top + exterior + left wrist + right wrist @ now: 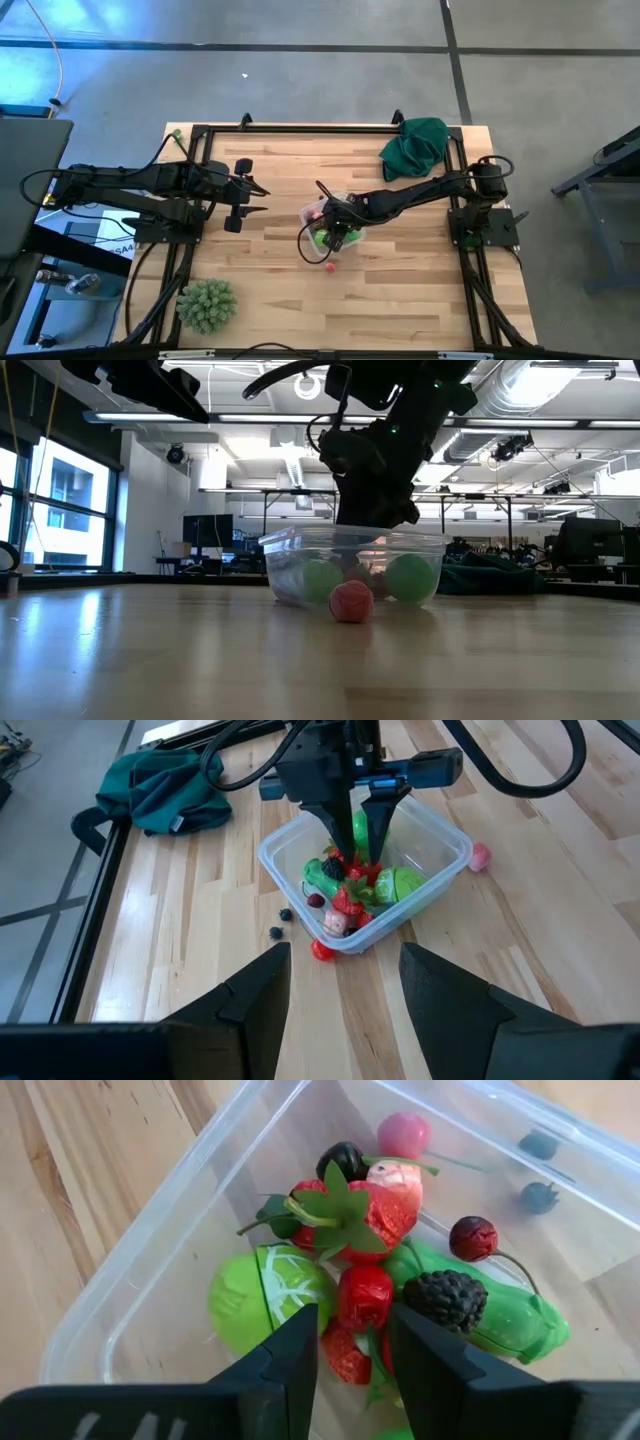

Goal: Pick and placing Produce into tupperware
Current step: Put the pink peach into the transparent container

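The tupperware (pixel 345 212) is a clear box near the table's middle, holding a pile of produce (pixel 350 1220): strawberries, green pieces, cherries and a blackberry. My right gripper (pixel 356 855) reaches down into the box from above, open, its tips on either side of a small red piece (pixel 362 1295) on top of the pile. A pink ball (pixel 351 601) lies on the table just outside the box's near side. A red piece (pixel 321 950) lies by the box's far left corner, and two dark berries (pixel 280 923) lie just beyond its far side. My left gripper (pixel 258 198) hovers open, left of the box. My right gripper's fingers (pixel 300 1355) point down into the box, with the small red piece lying on the pile between their tips. Whether they touch it I cannot tell.
A dark green cloth (pixel 415 145) is bunched at the far right corner. A spiky pale-green ball (pixel 207 305) sits near the near left corner. Bare wood lies along the near edge, between the spiky ball and the right arm's base.
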Robot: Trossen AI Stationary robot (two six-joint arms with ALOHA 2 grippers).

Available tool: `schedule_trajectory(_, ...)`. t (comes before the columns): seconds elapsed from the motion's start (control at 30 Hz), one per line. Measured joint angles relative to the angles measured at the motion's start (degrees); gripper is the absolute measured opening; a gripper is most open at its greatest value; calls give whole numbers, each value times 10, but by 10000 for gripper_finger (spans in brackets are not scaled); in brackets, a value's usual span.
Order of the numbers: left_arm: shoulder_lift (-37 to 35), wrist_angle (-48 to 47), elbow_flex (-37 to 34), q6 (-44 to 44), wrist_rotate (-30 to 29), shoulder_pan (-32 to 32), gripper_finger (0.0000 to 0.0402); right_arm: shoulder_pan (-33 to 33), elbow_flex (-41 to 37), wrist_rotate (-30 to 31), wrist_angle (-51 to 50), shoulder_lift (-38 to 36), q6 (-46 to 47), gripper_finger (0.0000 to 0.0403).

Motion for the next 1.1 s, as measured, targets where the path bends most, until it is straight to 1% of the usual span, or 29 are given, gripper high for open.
schedule_trajectory(0.27,0,0,0,0,0,0,179,0,0,-18,19,-7,-3,114)
schedule_trajectory(0.53,0,0,0,0,0,0,179,3,0,3,60,-62,-27,114)
schedule_trajectory(0.7,0,0,0,0,0,0,179,23,0,36,85,-113,-53,114)
schedule_trajectory(0.8,0,0,0,0,0,0,179,48,0,64,114,-147,-101,114)
schedule_trajectory(1.0,0,0,0,0,0,0,179,130,0,140,177,-191,-237,114)
schedule_trajectory(1.1,0,0,0,0,0,0,179,176,1,185,178,-189,-262,114)
